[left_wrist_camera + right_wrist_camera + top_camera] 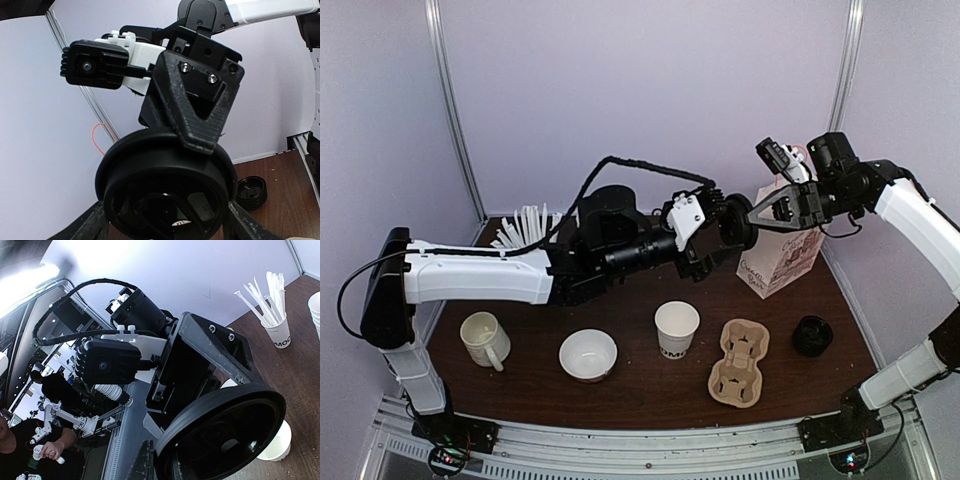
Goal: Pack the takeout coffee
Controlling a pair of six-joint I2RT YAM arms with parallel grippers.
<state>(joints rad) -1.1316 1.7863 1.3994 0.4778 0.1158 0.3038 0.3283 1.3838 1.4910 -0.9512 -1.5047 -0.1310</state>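
Mid-air over the table's middle, your left gripper and right gripper meet on one black lid. Each appears closed on it: the right pinches the upper rim, and the left's fingers flank it.

The lid stands on edge with its axis roughly level, its face turned to the left wrist camera. The cup it seems meant for stands upright and open-mouthed on the table. It lies below the lid, toward the near edge and a little to the left. Your left gripper is the nearer of the two. By the look of it, the lid must be tipped flat and brought down over that rim.

The count:
- One lettered cup, lidless; the cup of straws is lettered too.
- Two lids: the held one and a second lid on the table, right of the carrier.
- One carrier, seemingly with two wells, both vacant.
- One bag, upright behind the grippers.
- One mug.
- One bowl.
- One cup of straws at the back.
- A stack of plain cups at the right wrist view's edge, too cropped to count.
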